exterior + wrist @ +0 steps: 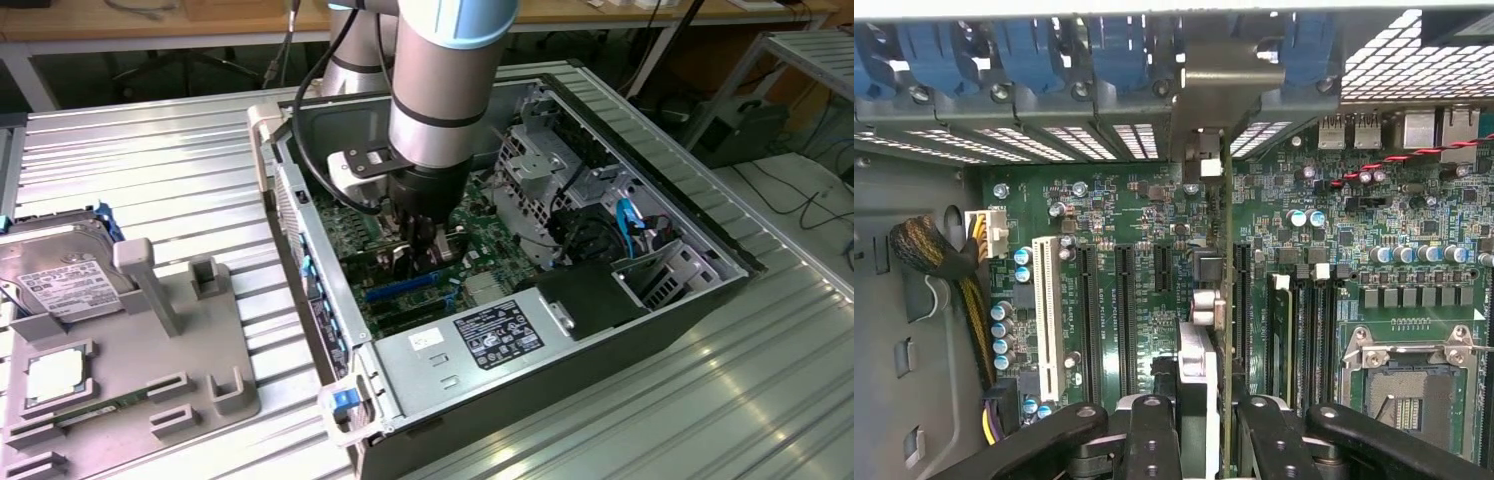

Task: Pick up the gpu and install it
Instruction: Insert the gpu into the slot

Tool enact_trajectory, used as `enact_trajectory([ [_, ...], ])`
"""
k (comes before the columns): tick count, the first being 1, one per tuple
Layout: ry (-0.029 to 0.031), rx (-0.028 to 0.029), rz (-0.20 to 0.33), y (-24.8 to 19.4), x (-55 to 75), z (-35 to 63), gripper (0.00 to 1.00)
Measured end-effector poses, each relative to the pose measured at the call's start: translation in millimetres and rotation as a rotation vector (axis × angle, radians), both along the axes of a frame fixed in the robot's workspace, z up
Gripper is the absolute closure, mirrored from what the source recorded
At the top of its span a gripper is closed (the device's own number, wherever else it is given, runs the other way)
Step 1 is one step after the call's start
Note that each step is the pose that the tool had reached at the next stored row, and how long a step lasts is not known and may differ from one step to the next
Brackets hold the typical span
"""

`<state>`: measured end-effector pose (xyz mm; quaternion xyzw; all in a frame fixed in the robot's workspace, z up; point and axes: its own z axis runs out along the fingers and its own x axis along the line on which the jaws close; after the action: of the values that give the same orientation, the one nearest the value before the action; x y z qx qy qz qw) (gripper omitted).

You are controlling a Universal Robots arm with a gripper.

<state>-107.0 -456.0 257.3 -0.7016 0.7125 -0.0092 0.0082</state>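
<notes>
My arm (pixel 447 80) hangs vertical from twelve o'clock in the exterior view, into the case (pixel 641 335). The claw (pixel 1209 435) is clamped on the gpu (pixel 1196 365), apparently edge-on between its fingers.

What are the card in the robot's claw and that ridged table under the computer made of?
The gpu: seen edge-on, a thin green board, likely glass-fibre laminate; its end bracket looks like dull grey sheet metal. The table: probably aluminium, judging by its pale, softly reflective sheen and evenly spaced ribs.
</notes>
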Motion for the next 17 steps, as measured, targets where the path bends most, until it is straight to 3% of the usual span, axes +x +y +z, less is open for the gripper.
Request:
enact_trajectory([
  [4, 0.0000, 0.0000, 0.000, 0.0, 0.0, 0.0, 0.72],
  [11, 0.0071, 0.0001, 0.000, 0.0, 0.0, -0.3, 0.72],
  [13, 0.0134, 0.0004, 0.000, 0.0, 0.2, -0.9, 0.72],
  [15, 0.0244, 0.0002, 0.000, 0.0, 0.1, -1.4, 0.72],
  [17, 0.0270, 0.0000, 0.000, 0.0, 0.0, -1.5, 0.72],
])
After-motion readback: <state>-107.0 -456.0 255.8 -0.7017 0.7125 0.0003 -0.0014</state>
